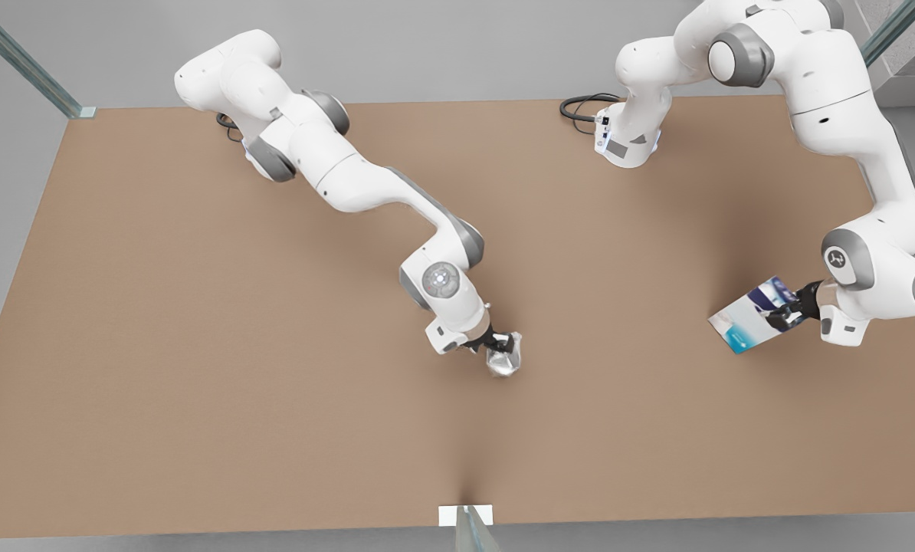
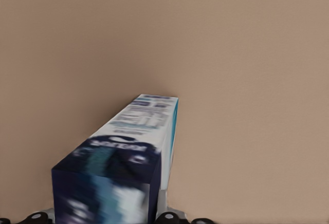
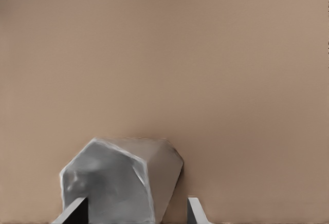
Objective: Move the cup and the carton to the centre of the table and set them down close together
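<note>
- Front view: the right gripper (image 1: 497, 343) is near the middle of the table (image 1: 197, 345), its fingers open around the cup (image 1: 503, 356)
- the cup is silvery-grey and faceted, just beyond the dark fingertips; whether it touches the tabletop I cannot tell
- the left gripper (image 1: 788, 310) is far over on the front view's right, its jaws closed on the carton (image 1: 752, 316)
- the carton is tilted, held by its dark navy end, with the white and teal end pointing toward the front view's left; it is well apart from the cup
- Left wrist view: the carton (image 2: 128, 157) runs away from the camera over bare table (image 2: 257, 80), navy end nearest
- Right wrist view: the cup (image 3: 121, 183) sits between two grey fingers (image 3: 72, 212), over the brown table (image 3: 205, 54)
</note>
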